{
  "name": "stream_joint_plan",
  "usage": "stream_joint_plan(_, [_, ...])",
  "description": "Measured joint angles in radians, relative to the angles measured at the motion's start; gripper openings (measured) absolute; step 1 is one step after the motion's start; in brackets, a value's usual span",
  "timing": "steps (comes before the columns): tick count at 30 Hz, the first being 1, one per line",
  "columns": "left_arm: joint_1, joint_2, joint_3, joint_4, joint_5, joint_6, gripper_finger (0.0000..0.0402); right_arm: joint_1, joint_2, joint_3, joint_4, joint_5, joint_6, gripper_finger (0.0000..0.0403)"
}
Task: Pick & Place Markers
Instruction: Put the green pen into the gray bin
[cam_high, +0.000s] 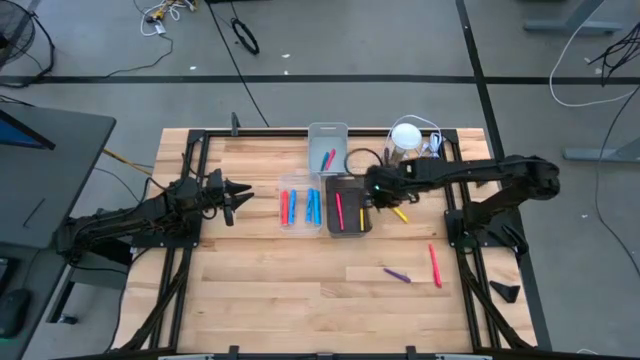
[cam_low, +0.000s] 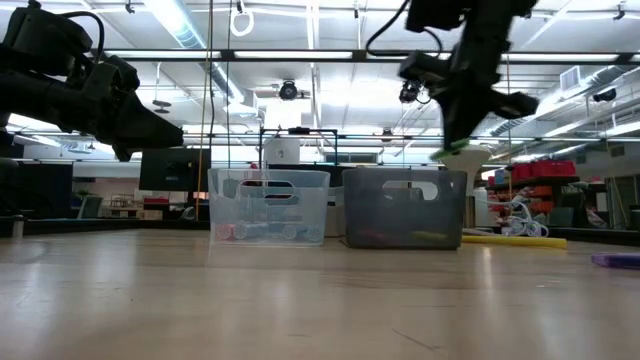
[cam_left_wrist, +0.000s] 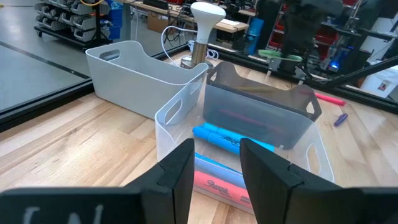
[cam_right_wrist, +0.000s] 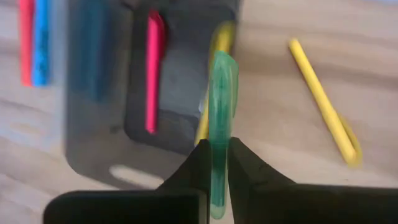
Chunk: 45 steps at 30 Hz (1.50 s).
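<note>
One green marker (cam_right_wrist: 221, 106), pinched between the closed fingers of the right gripper (cam_right_wrist: 217, 163), held above the right edge of the dark bin (cam_high: 349, 205), which contains a pink marker (cam_high: 339, 210) and a yellow one. Three loose markers on the table (cam_high: 260, 280): yellow (cam_high: 400, 213), purple (cam_high: 397, 274), pink (cam_high: 435, 265). Left gripper (cam_high: 238, 196), fingers spread, idle beside the clear bin (cam_high: 298, 206).

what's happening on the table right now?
Marker sorting, mid-run. The right claw is shut on a green marker, held above the dark bin's right edge. That bin holds a pink marker and a yellow one. The clear bin beside it holds red and blue markers; the pale bin behind has a couple too. Still loose on the table: a yellow marker, a purple marker and a pink one. The left claw waits open, left of the bins.
</note>
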Motion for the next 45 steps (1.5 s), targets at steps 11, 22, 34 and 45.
stream_joint_plan(11, [0.000, 0.000, 0.000, 0.000, 0.000, 0.000, 0.0135, -0.159, 0.229, 0.274, 0.007, 0.003, -0.182, 0.0023])
stream_joint_plan(22, [0.000, 0.000, 0.000, 0.000, 0.000, 0.000, 0.0135, -0.270, 0.434, 0.516, 0.009, 0.031, -0.308, 0.0023])
stream_joint_plan(34, [0.000, 0.000, 0.000, 0.000, 0.000, 0.000, 0.0135, -0.352, 0.598, 0.728, 0.032, 0.053, -0.359, 0.0023])
stream_joint_plan(45, [0.000, 0.000, 0.000, 0.000, 0.000, 0.000, 0.0135, -0.359, 0.722, 0.747, 0.082, 0.021, -0.351, 0.0023])
